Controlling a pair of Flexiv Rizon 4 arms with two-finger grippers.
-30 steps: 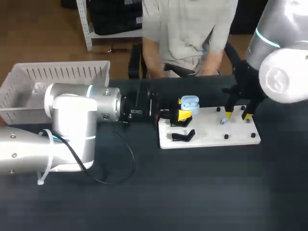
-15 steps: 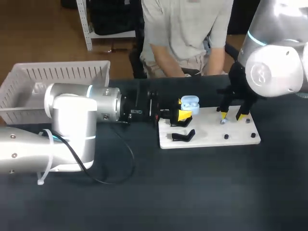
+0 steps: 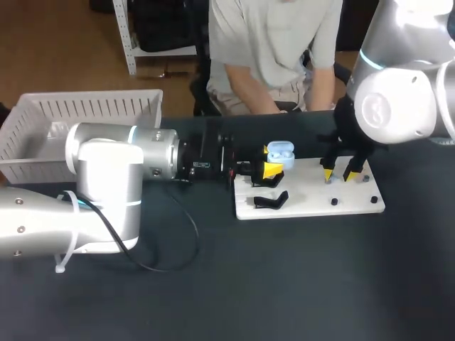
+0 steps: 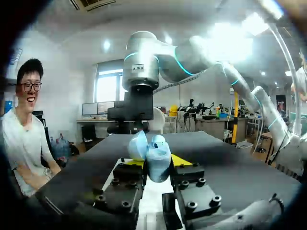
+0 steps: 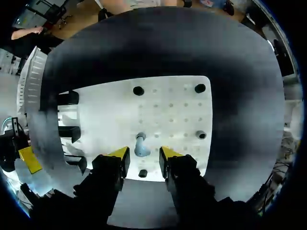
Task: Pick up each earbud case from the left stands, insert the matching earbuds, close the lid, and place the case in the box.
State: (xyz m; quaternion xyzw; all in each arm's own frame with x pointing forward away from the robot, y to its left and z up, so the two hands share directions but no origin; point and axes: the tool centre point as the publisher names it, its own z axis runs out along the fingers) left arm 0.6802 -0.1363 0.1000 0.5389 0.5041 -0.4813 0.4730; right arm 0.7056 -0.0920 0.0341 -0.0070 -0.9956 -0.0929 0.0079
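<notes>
Pale-blue open earbud case (image 4: 156, 160) sits clamped between the left fingers (image 4: 176, 160). Right fingers (image 5: 123, 156), spread, straddle one pale-blue earbud (image 5: 140, 146); insertion, closing and boxing likely remain.

The left arm (image 3: 106, 174) lies stretched level, low over the tabletop, its pincer (image 3: 272, 169) horizontal with both fingers pressed against an earbud case (image 4: 156, 155). The right arm (image 3: 394, 106) points its wrist straight down, its pincer (image 3: 339, 172) hanging with fingers parted.
</notes>
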